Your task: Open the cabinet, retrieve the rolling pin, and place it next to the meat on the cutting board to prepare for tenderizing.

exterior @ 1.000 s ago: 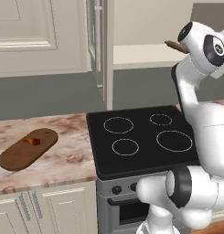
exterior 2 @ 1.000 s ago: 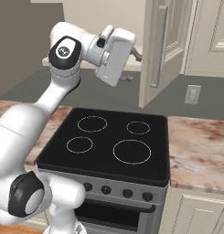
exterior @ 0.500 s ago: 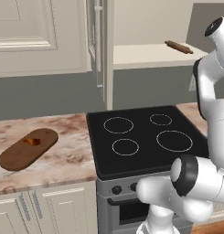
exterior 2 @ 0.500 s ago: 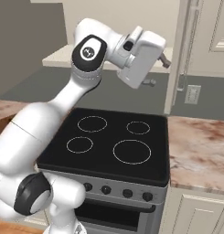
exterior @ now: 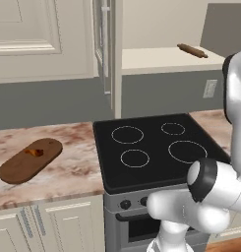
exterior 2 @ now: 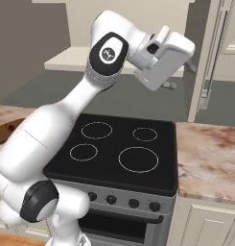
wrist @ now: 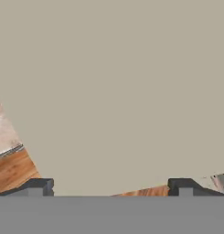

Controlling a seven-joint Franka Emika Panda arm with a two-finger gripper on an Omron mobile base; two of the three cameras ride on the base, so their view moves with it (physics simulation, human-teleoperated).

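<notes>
The cabinet (exterior: 161, 60) stands open, its door (exterior: 105, 47) swung out edge-on above the stove. The rolling pin (exterior: 192, 50) lies on the cream shelf at the back right. On the left counter lies the dark oval cutting board (exterior: 28, 160) with the small reddish meat (exterior: 34, 152) near its far end. My gripper (exterior 2: 180, 77) hangs high over the stove's back, just left of the open door (exterior 2: 210, 62). In the hand view its fingertips (wrist: 38, 186) stand wide apart, open, with nothing between them and a plain beige panel in front.
A black four-ring stove (exterior: 156, 147) sits between marble counters (exterior: 73, 172). A wall socket (exterior: 209, 88) is at the back right. A closed cream wall cabinet (exterior: 38, 39) hangs above the board. My white arm (exterior 2: 76, 105) arches over the stove.
The arm has swung to the right and uncovered the rolling pin on the shelf. The hand has moved the door further open. The jaws stay wide.
</notes>
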